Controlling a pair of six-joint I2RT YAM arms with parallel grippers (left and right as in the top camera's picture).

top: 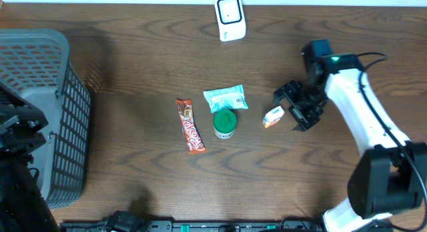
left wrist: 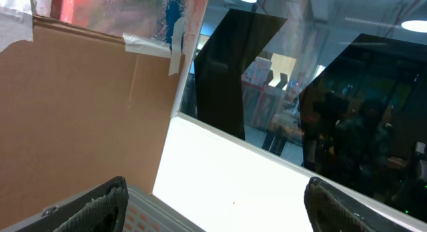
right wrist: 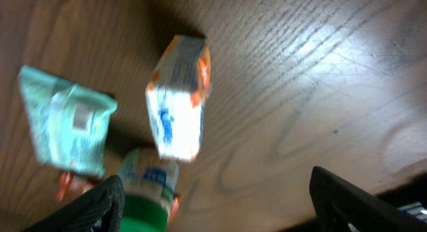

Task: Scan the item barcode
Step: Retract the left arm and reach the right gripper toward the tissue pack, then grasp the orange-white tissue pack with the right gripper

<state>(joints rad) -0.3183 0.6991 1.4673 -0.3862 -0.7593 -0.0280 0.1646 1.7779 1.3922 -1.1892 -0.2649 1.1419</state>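
Just short of the box (top: 273, 116), jaws spread on both sides.
Overhead: finds the box on the table (top: 133, 59) just left of the right gripper (top: 289, 107); jar (top: 225, 123), packet (top: 225, 97) and bar (top: 190, 125) further left, scanner (top: 230, 17) at the far edge, basket (top: 40, 112) at left. Left wrist: shows the left gripper (left wrist: 217, 199) wide, pinching nothing, facing cardboard (left wrist: 80, 105). Right wrist: shows fingers (right wrist: 100, 205) wide apart, box lying on the table ahead, untouched.

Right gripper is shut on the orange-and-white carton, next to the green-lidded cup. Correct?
Not shut. The right gripper is open, and the orange-and-white carton lies unheld on the table ahead of it, next to the green-lidded cup. The right wrist view shows this.
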